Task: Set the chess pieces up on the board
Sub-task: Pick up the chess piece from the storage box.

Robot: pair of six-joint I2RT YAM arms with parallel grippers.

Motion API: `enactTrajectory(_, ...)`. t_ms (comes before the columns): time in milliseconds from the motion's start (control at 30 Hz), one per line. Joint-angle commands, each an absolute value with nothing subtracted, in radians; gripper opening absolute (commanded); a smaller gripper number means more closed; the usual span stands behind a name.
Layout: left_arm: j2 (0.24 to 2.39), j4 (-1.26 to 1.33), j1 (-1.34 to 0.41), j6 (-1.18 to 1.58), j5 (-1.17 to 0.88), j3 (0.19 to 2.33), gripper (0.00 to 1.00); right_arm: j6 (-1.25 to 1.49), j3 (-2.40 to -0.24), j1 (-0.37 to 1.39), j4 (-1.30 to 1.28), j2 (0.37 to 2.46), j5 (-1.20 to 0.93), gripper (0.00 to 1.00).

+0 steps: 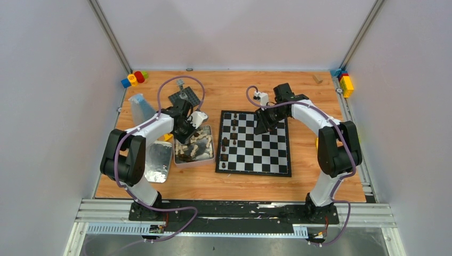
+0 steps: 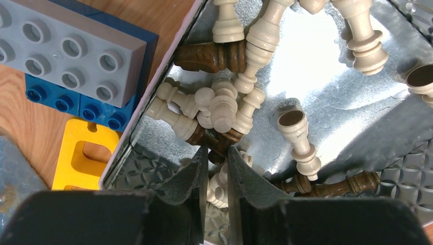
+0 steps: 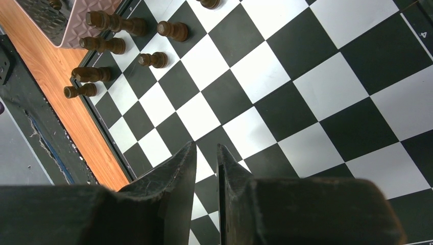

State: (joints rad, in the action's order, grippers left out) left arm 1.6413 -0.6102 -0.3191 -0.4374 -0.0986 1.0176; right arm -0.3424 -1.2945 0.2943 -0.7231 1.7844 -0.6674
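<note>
Left claw [image 2: 218, 153] nearly closed over chess pieces [image 2: 224, 109] in tin [image 2: 357, 102], grip unclear, right claw [image 3: 207, 153] closed empty above board [image 3: 306, 92].

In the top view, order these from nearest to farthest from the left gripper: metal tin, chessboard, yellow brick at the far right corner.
1. metal tin, directly under the left gripper.
2. chessboard, to its right.
3. yellow brick, far right corner.

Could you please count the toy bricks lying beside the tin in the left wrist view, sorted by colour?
grey brick: 1
blue bricks: 2, lying under the grey one
yellow brick: 1, flat with a cut-out
Total: 4
</note>
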Motion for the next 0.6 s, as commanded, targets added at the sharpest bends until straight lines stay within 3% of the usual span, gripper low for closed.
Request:
enactTrajectory(0,1.588,-0.606,-0.317,-0.451,-0.133,1.01,0.23,-0.364,-1.321,0.303,-0.726,1.787,-0.699,0.22)
enactTrajectory(200,1.525,-0.624,-0.317,-0.448,-0.17,1.005,0.11,-0.364,-1.325,0.304,-0.729,1.786,-0.698,0.22)
enactTrajectory(433,1.446,-0.705,-0.318,-0.471,-0.199,1.017,0.04,-0.357,-1.364,0.307,-0.745,1.767,-0.721,0.22)
enactTrajectory(567,1.398,-0.785,-0.317,-0.485,-0.287,1.064,0.01,-0.351,-1.433,0.308,-0.763,1.747,-0.837,0.22)
